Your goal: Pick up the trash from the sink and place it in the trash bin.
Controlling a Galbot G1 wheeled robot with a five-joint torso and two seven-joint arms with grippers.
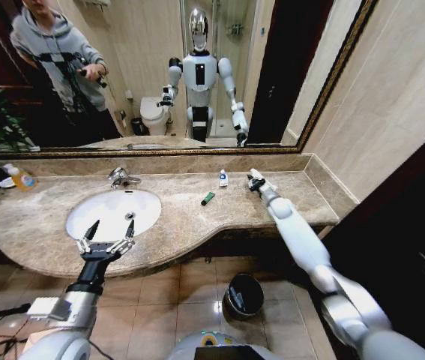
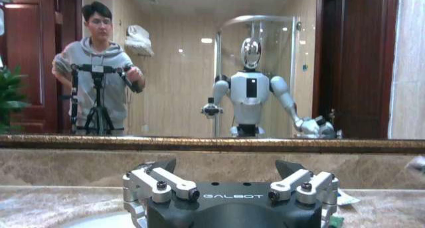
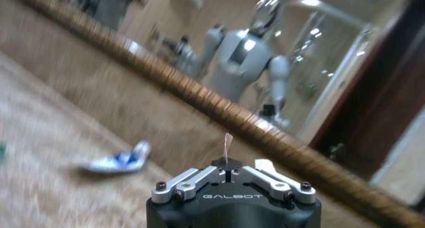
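Note:
My left gripper (image 1: 109, 229) hangs open over the front rim of the white oval sink (image 1: 146, 204), with nothing between its fingers (image 2: 151, 177). The sink's bowl looks bare where it shows. On the marble counter to its right lie a short dark green stick (image 1: 208, 198) and a small white and blue tube (image 1: 223, 178). My right gripper (image 1: 254, 180) is low over the back of the counter, just right of that tube (image 3: 123, 160). It is shut (image 3: 228, 169) on a thin white packet (image 3: 227, 144) that stands edge-on from its fingertips. The dark round trash bin (image 1: 243, 295) stands on the floor below the counter.
A chrome faucet (image 1: 122, 178) rises behind the sink. An orange-liquid bottle (image 1: 21, 177) stands at the counter's far left beside a plant. A framed mirror (image 1: 197, 75) backs the counter, and a wall closes off the right end. Tiled floor surrounds the bin.

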